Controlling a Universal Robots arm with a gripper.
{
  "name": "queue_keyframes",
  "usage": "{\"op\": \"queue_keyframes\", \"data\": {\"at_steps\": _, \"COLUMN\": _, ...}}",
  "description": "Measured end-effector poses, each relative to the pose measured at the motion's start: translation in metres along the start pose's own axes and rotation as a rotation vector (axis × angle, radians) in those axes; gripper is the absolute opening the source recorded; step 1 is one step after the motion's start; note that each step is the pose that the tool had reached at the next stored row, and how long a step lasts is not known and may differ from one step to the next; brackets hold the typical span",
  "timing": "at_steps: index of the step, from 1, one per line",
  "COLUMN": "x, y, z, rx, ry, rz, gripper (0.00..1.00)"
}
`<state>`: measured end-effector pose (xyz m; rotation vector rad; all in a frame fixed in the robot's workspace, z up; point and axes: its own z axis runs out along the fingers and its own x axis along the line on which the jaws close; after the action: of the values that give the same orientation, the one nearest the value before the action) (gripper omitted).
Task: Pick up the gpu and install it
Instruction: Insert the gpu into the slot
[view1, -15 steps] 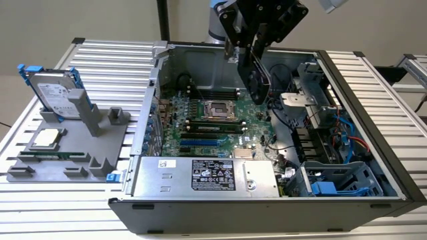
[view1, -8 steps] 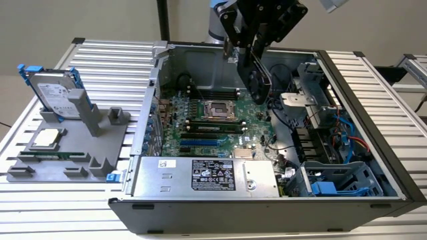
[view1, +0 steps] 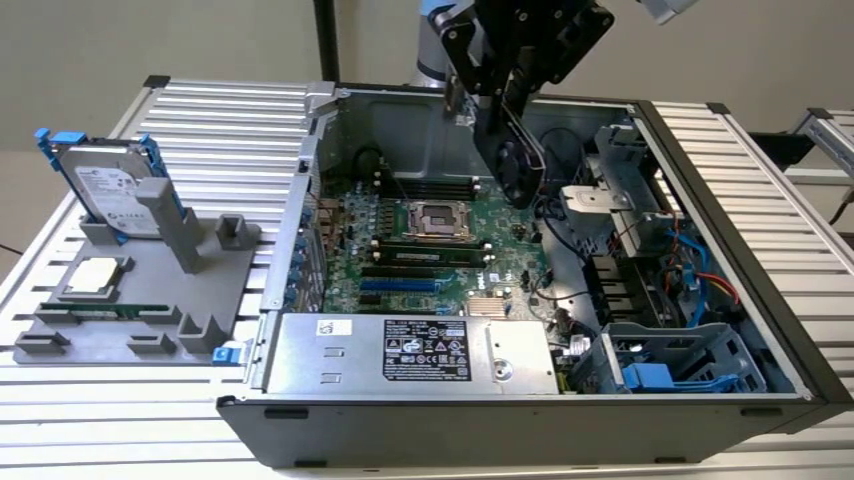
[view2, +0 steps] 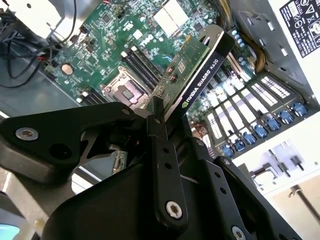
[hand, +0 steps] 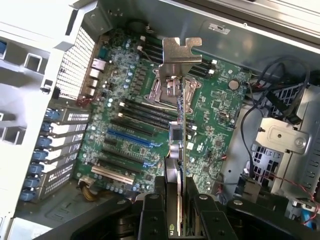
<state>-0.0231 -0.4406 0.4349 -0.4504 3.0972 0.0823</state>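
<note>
The gpu (view1: 518, 160) is a green card with a black cooler fan, hanging on edge above the motherboard (view1: 427, 240) inside the open computer case (view1: 721, 200). My gripper (view1: 501, 105) is shut on the card's upper end. In the first wrist view the gpu (hand: 178, 107) appears edge-on between my fingers (hand: 150, 212), its silver bracket (hand: 179, 52) pointing away from me over the board. In the second wrist view the gpu (view2: 192, 77) sticks out from my gripper (view2: 167, 125) above the processor socket (view2: 125, 92).
Blue expansion slots (hand: 131, 138) lie on the board near the case's rear wall. A power supply (view1: 414, 355) and a blue drive cage (view1: 667, 375) fill the case's near side. A grey fixture (view1: 134, 320) on the exterior view's left holds a hard drive (view1: 107, 185).
</note>
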Motion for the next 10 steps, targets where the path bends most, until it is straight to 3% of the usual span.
{"op": "queue_keyframes", "data": {"at_steps": 10, "x": 0.0000, "y": 0.0000, "z": -0.0001, "rx": -0.0008, "ry": 0.0025, "rz": -0.048, "gripper": 0.00}}
